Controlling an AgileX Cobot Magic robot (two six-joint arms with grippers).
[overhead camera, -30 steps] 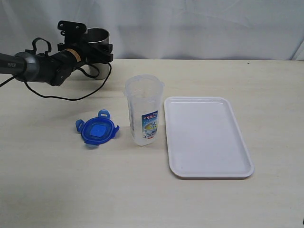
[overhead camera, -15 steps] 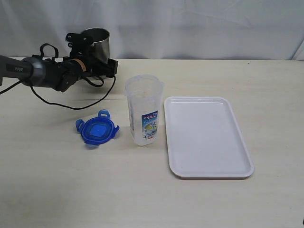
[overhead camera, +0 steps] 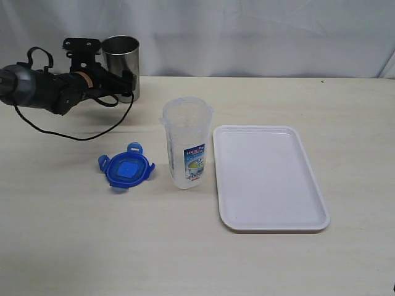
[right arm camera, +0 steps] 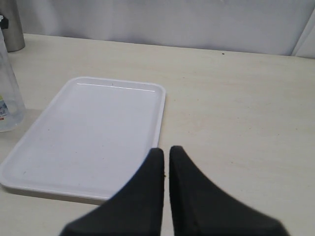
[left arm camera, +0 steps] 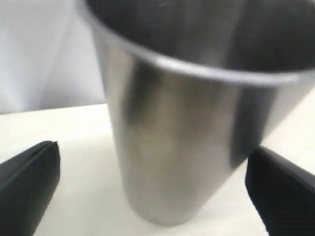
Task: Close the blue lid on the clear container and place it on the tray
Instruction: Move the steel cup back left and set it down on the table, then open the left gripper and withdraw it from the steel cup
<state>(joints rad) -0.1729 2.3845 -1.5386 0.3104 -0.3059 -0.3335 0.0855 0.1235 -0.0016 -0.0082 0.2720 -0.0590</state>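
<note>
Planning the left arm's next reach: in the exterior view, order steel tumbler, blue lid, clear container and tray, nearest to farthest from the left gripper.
1. steel tumbler, at the left gripper, back left.
2. blue lid and clear container, middle: too close to call.
3. tray, right side.

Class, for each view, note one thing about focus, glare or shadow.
Left wrist view: the tumbler fills the frame, blurred, with smeared reflections. Exterior view: even light, the container sharp, hardly any shadow. Right wrist view: the tray is sharp, the near tool slightly soft.
</note>
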